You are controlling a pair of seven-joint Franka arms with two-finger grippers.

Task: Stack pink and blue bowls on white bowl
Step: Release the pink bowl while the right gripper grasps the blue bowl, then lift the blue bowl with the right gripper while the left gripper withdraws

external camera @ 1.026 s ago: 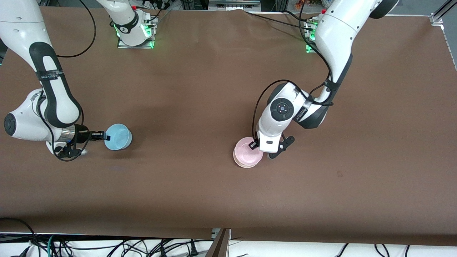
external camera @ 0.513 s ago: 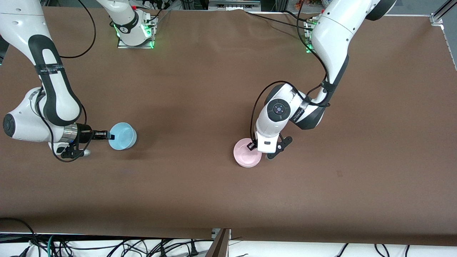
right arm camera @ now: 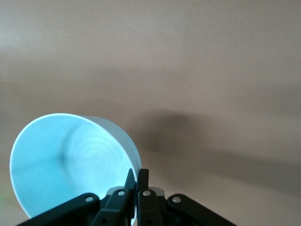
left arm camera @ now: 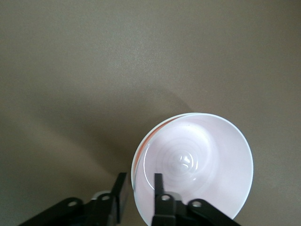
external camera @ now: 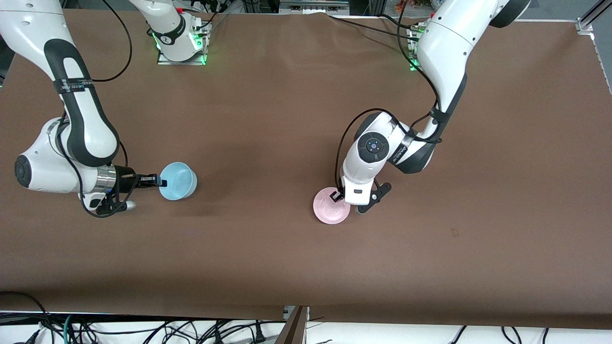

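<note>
The right gripper (external camera: 160, 182), on an arm bent low and reaching level over the brown table (external camera: 287, 119), is clamped on the rim of the blue bowl (external camera: 178, 180), which is carried tilted beyond the right arm's end. The left gripper (external camera: 338, 195) is pointed straight down, its fingers (left arm camera: 158, 184) parted and straddling the rim of the pink bowl (external camera: 330, 208), which is nested on the white bowl (left arm camera: 137, 162) near the table's middle.

White bowl (left arm camera: 136, 162) mostly hidden under pink bowl (left arm camera: 195, 162); blue bowl (right arm camera: 66, 165) clearly seen.
</note>
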